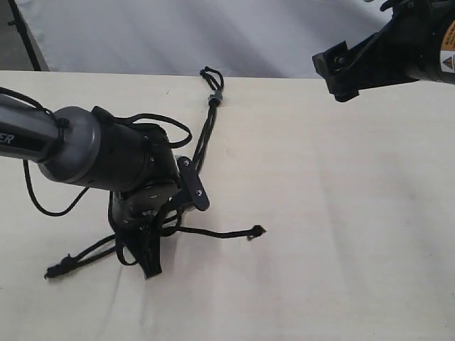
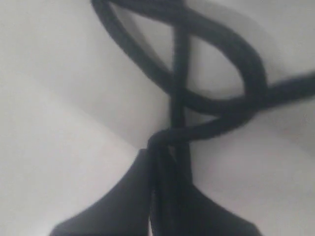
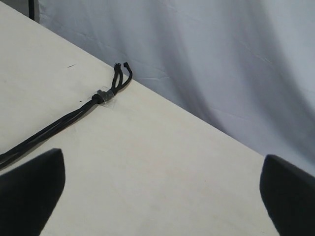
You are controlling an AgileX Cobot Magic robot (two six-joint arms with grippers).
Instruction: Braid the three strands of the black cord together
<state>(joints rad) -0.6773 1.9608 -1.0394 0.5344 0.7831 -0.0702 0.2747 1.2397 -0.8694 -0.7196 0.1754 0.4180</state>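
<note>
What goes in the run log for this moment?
left fingers: shut on a strand | right fingers: open, empty, raised | black cord: two free ends splayed on table | braid: strands crossing, unfinished

Lab-like test bench, bare pale table (image 1: 341, 213), white backdrop cloth (image 1: 178, 35)

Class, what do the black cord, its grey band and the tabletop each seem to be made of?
Black cord: matte woven fibre, going by its limp, textured strands. Grey band: possibly tape or shrink tubing; too small to tell. Tabletop: smooth, pale laminate or painted wood, faintly scuffed.
</note>
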